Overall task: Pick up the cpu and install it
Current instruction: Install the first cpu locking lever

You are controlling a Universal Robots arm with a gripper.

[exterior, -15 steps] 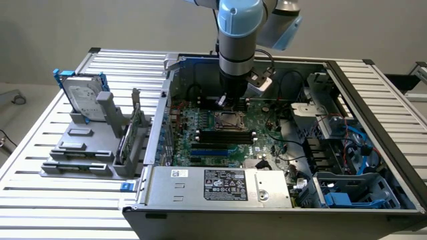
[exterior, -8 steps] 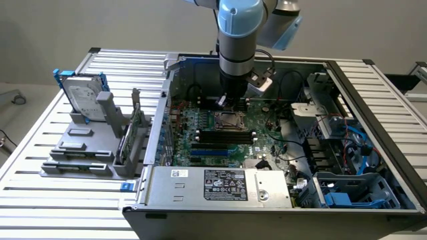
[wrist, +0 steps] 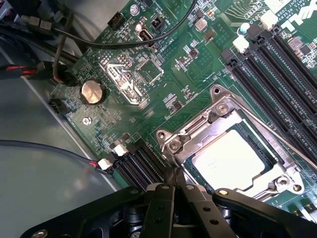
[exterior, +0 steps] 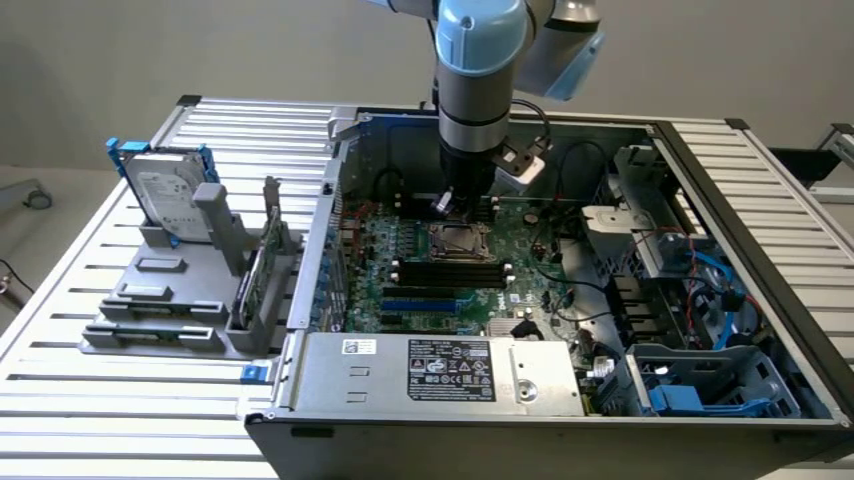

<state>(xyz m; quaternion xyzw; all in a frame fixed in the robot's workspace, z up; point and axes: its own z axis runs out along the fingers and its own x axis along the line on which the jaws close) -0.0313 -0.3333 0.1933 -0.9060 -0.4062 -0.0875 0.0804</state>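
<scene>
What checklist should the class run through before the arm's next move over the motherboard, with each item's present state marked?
1. Cpu lies in the socket: ok.
2. Cpu sits flat and square in the frame: looks ok, full seating cannot tell.
3. Gripper shut and holding nothing: ok.
4. Gripper clear of the cpu, just beside the socket: ok.
5. Socket latch closed over the cpu: cannot tell.
6. Black cable off the socket: ok.

Pale-blue-capped silver arm point(exterior: 477, 70), black fingers point(wrist: 174, 191)
</scene>
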